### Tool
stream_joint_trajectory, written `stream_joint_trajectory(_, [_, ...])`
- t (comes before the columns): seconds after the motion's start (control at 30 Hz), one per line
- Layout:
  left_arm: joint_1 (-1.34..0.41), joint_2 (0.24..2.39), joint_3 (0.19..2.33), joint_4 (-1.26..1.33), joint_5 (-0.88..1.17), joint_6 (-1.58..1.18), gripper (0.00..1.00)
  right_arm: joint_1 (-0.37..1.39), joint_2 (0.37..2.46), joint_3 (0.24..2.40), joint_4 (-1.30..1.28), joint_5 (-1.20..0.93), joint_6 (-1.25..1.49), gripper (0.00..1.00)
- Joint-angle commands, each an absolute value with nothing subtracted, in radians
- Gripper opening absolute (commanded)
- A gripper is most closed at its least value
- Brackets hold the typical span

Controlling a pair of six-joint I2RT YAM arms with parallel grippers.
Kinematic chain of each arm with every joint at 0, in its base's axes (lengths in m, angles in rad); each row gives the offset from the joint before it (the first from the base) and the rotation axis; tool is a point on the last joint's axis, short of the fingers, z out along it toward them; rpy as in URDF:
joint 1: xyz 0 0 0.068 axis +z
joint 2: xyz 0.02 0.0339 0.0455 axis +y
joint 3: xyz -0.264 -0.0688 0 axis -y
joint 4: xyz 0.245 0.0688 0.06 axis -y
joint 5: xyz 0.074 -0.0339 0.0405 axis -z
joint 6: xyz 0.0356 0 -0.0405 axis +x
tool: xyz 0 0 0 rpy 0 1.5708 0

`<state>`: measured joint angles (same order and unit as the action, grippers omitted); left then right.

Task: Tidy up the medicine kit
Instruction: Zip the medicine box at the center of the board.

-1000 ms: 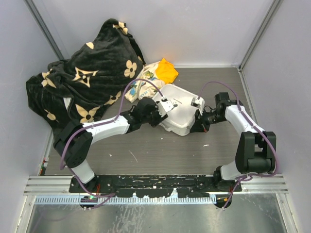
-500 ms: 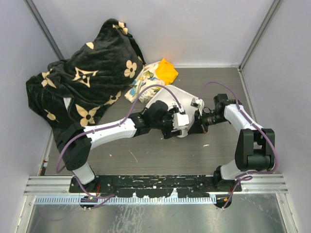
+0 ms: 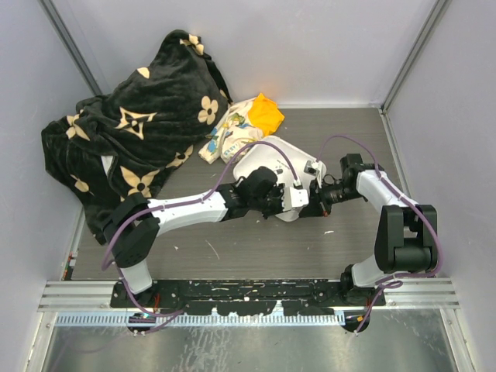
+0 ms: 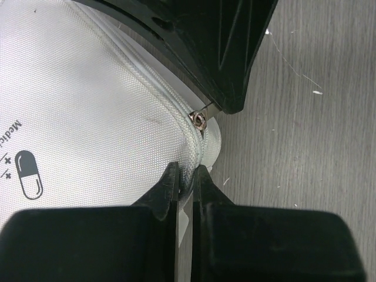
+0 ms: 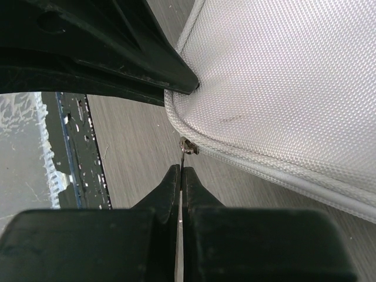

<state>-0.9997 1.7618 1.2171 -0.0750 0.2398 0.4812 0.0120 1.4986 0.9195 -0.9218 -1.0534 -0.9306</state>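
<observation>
**benchwatcher:** Top view first: why are both arms crammed onto one corner of the medicine kit (image 3: 267,151)? It sits around the middle of the bench (image 3: 232,244), just in front of the cloth bundle (image 3: 249,118), with the black blanket (image 3: 132,128) heaped at the back left.

**zipfan:** Looks like a zip job to me. The left pincer (image 3: 298,203) and right pincer (image 3: 314,199) meet at the kit's near right corner. My guess is one anchors the case so the other can drag the slider without the whole thing sliding around.

**benchwatcher:** Does the left wrist view back that up?

**zipfan:** Pretty much. The left pincer (image 4: 187,173) is squeezed nearly closed on the kit's corner seam, right below the zip pull (image 4: 200,120). The pill logo (image 4: 29,173) faces up, so the lid side is on top.

**benchwatcher:** And the right wrist?

**zipfan:** The right pincer (image 5: 181,171) is clamped tight with the little metal zip pull (image 5: 187,147) right at its tips. I'd say it has the tab. The kit's wall (image 5: 282,82) runs off up and to the right.

**benchwatcher:** Anything different from a second ago?

**zipfan:** The left arm was over the kit's left half, pincer partly open. It swings across to this corner, opens wide on the way, and now it's pinched down. The right arm barely budges, same for the kit.
</observation>
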Motion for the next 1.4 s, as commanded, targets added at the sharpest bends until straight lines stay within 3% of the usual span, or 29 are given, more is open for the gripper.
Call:
stream_joint_trajectory(0.0, [-0.986,1.797,1.215,0.006,0.137,0.385,0.0,0.072,1.441,0.921,-0.885,-1.251,-0.847,0.01])
stream_joint_trajectory(0.23, [-0.985,1.815,1.192,0.052,0.078,0.279,0.0,0.16,1.363,0.841,-0.615,-1.237,-0.589,0.01])
stream_joint_trajectory(0.57, [-0.985,1.819,1.201,0.04,0.107,0.202,0.0,0.185,1.455,0.872,-0.614,-1.365,-0.589,0.01])
stream_joint_trajectory(0.7, [-0.973,1.822,1.183,0.061,0.1,0.243,0.0,0.198,1.466,0.896,-0.708,-1.368,-0.704,0.01])
stream_joint_trajectory(0.83, [-0.912,1.801,1.173,0.061,0.198,0.277,0.0,0.195,1.465,0.907,-0.745,-1.347,-0.734,0.02])
stream_joint_trajectory(0.97, [-0.889,1.756,1.15,0.044,0.279,0.381,0.13,0.195,1.476,0.915,-0.744,-1.356,-0.734,0.04])
stream_joint_trajectory(1.13, [-0.887,1.739,1.14,-0.002,0.355,0.446,0.01,0.196,1.5,0.941,-0.745,-1.314,-0.734,0.03])
stream_joint_trajectory(1.37, [-0.901,1.769,1.121,0.083,0.302,0.351,0.0,0.23,1.485,0.919,-0.649,-1.334,-0.644,0.01])
